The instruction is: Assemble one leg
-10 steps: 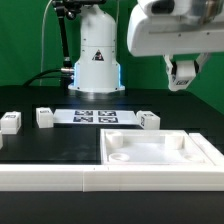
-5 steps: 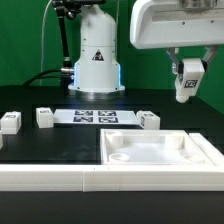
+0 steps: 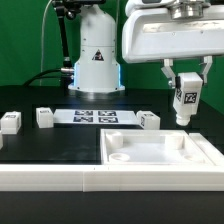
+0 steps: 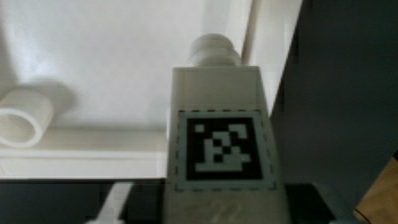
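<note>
The fingers (image 3: pixel 170 76) are clenched on the leg (image 3: pixel 187 97), one on each side of it. It hangs upright in the air with its tagged face toward the exterior camera and its round peg pointing down.

Below it lies the white plate (image 3: pixel 160 135), a shallow tray with a raised rim. Inside its recess I can make out only the moulded corner sockets. In the wrist view one round socket (image 4: pixel 32 112) sits in the tray floor off to one side of the leg (image 4: pixel 222 140). The peg end is seen against the pale rim, with dark worktop past it.

The leg hangs over the plate's far edge, toward the corner on the exterior view's right. There is a clear gap of air between the peg and the rim. The plate's near side lies along the white front rail (image 3: pixel 45 178).

A strip of bare dark worktop (image 3: pixel 60 145) separates the plate from the marker board (image 3: pixel 95 116). One small white block (image 3: pixel 148 120) stands just beyond the plate's far edge. Three others (image 3: pixel 44 117) (image 3: pixel 10 122) sit well apart on the exterior view's left.
</note>
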`<state>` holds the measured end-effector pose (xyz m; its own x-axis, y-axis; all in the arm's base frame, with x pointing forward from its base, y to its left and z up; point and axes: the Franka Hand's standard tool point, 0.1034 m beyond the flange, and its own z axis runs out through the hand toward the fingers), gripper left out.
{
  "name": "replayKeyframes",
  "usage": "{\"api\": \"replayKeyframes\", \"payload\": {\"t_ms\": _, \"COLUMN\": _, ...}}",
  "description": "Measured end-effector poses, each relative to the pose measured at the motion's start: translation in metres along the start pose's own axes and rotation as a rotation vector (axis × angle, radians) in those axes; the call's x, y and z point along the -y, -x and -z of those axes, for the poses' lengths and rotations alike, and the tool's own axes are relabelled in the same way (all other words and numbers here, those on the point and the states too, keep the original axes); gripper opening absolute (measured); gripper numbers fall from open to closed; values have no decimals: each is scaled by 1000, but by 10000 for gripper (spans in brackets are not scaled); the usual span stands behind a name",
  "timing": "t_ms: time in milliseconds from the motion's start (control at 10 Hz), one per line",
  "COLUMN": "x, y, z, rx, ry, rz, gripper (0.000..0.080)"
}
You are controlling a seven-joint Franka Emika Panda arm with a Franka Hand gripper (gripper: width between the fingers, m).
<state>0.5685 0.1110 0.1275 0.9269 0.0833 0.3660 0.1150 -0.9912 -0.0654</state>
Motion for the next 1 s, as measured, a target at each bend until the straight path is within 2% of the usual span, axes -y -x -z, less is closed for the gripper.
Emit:
{"api": "replayKeyframes", "payload": {"t_ms": 200, "x": -3, "y": -8, "z": -2, "rx": -55, "ry": 3, "rz": 23, "gripper": 294}}
{"api": "replayKeyframes", "payload": {"t_ms": 600, "x": -3, "y": -8, "z": -4, "rx": -53, "ry": 4, "rz": 25, "gripper": 294}}
{"api": "replayKeyframes", "payload": {"t_ms": 1000, "x": -6, "y": -32, "z": -22, "rx": -65, "ry": 2, "rz": 32, "gripper": 294}}
